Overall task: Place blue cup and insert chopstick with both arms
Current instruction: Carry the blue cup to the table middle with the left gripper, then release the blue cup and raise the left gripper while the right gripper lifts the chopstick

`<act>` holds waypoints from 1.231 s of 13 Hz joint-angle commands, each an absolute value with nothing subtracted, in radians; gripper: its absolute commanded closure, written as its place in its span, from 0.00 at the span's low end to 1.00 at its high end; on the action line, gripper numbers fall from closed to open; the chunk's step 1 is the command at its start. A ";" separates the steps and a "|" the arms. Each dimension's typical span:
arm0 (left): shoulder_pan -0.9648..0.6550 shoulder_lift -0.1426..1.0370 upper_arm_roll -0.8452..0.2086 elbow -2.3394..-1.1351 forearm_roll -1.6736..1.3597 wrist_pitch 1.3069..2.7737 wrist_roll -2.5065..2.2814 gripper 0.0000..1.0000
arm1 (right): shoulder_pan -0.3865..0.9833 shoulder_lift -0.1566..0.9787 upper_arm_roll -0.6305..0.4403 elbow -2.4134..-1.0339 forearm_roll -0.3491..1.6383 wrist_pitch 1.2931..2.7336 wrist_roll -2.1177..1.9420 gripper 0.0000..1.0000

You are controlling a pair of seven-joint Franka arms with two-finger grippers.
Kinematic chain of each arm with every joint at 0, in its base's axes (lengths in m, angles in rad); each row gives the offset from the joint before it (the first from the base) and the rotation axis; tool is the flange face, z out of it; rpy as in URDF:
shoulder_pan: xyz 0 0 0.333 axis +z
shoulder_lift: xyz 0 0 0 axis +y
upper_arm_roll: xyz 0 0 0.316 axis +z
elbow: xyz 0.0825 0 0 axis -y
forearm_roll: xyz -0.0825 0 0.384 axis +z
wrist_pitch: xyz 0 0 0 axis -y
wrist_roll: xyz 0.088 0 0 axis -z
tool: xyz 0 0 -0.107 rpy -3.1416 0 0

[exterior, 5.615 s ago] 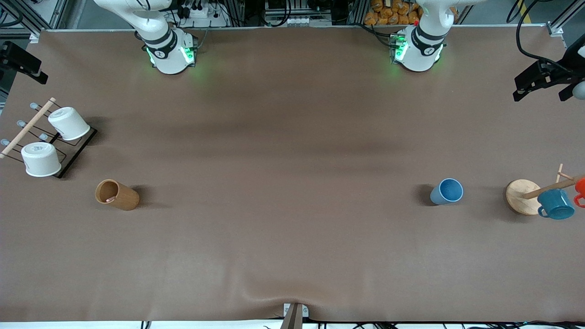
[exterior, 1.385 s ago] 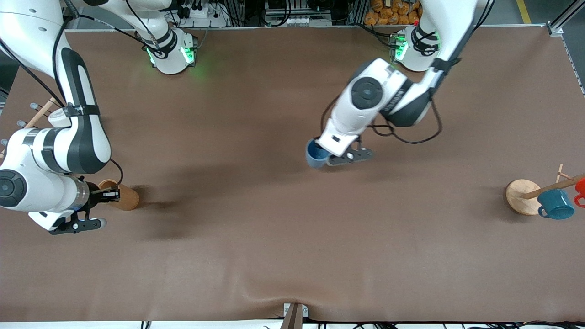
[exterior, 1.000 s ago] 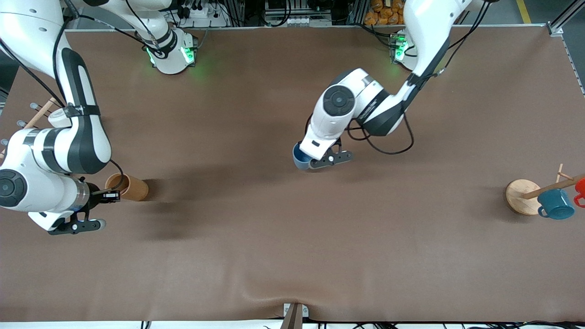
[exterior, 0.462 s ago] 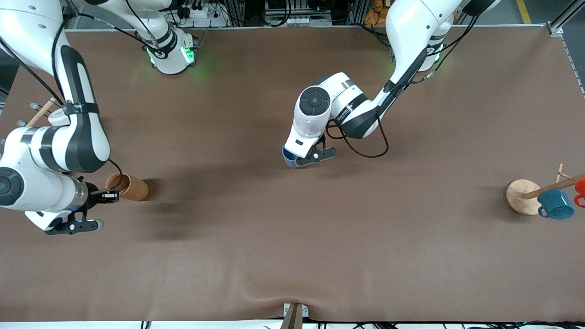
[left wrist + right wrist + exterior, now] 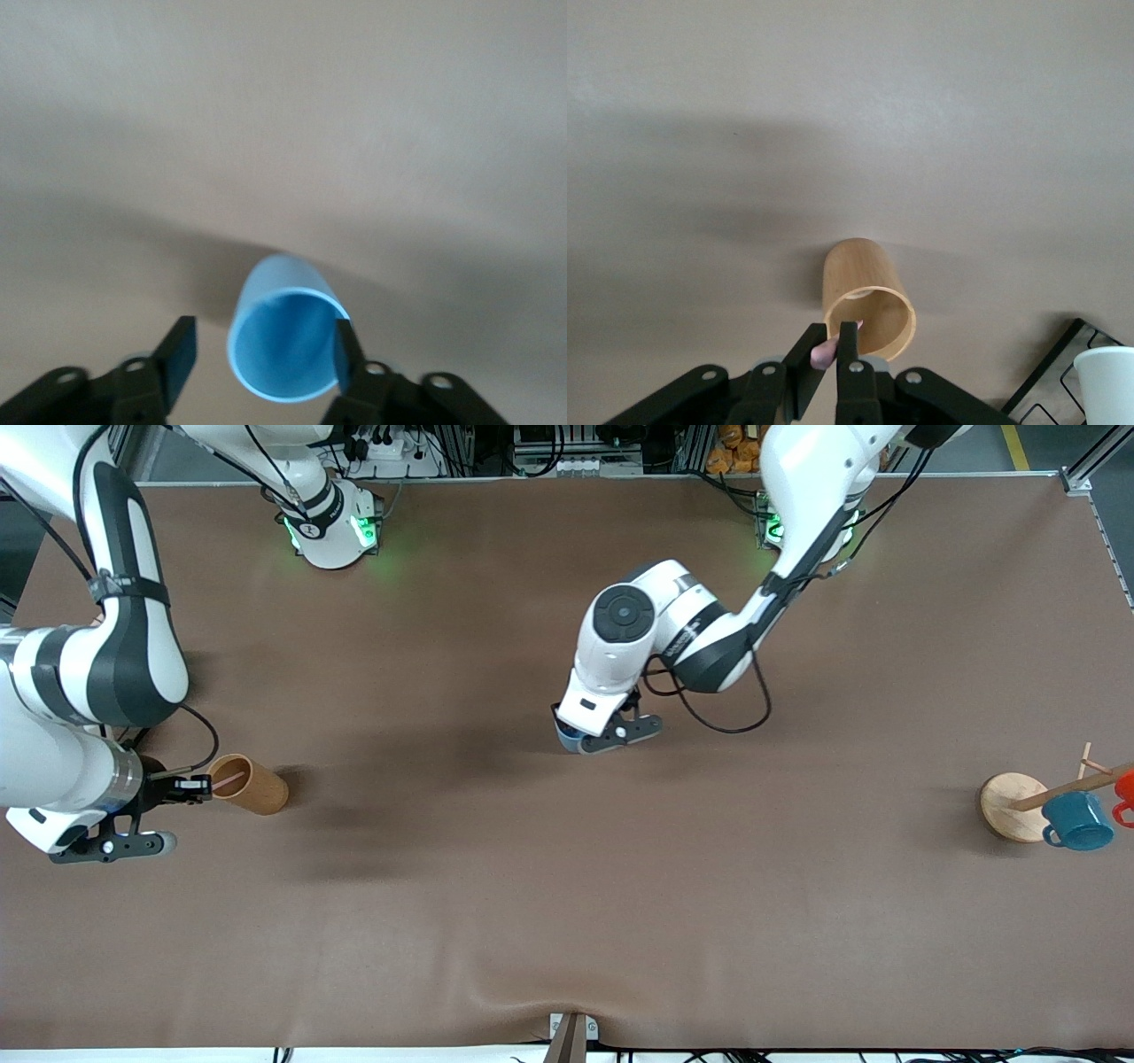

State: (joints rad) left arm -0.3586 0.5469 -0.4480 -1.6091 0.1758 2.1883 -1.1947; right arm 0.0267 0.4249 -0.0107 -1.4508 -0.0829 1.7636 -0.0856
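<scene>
**Blue tumbler mid-counter, chopstick at brown cylinder**

Left end effector low over the middle of the brown counter, fingers apart, straddling the small light-blue handleless tumbler standing there. Right end effector at the right arm's end, over the open brown wooden cylinder, fingers clamped on the thin pinkish-red chopstick, whose lower end sits in the cylinder's mouth.

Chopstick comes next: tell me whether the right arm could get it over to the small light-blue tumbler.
Probably yes: the right gripper pinches the pinkish-red chopstick, and bare brown table lies between it and the light-blue tumbler.
</scene>
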 commanded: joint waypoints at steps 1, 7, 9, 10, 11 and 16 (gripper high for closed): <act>-0.287 0.431 -0.448 -1.617 0.202 2.122 -1.204 0.00 | 0.063 0.379 -0.006 -1.415 -0.092 1.747 -0.133 1.00; -0.082 0.358 -0.460 -1.467 0.184 1.814 -0.922 0.00 | 0.270 0.377 -0.008 -1.310 -0.077 1.741 -0.129 1.00; -0.045 0.298 -0.459 -1.462 0.180 1.760 -0.834 0.00 | 0.359 0.379 -0.008 -1.296 -0.063 1.759 -0.007 1.00; -0.005 0.275 -0.459 -1.460 0.178 1.725 -0.754 0.00 | 0.395 0.379 -0.008 -1.296 -0.058 1.790 0.056 1.00; 0.039 0.261 -0.457 -1.462 0.175 1.686 -0.705 0.00 | 0.426 0.382 -0.008 -1.296 -0.037 1.822 0.098 1.00; 0.060 0.123 -0.272 -1.468 0.111 1.566 -0.314 0.00 | 0.592 0.403 -0.011 -1.305 0.012 1.985 0.251 1.00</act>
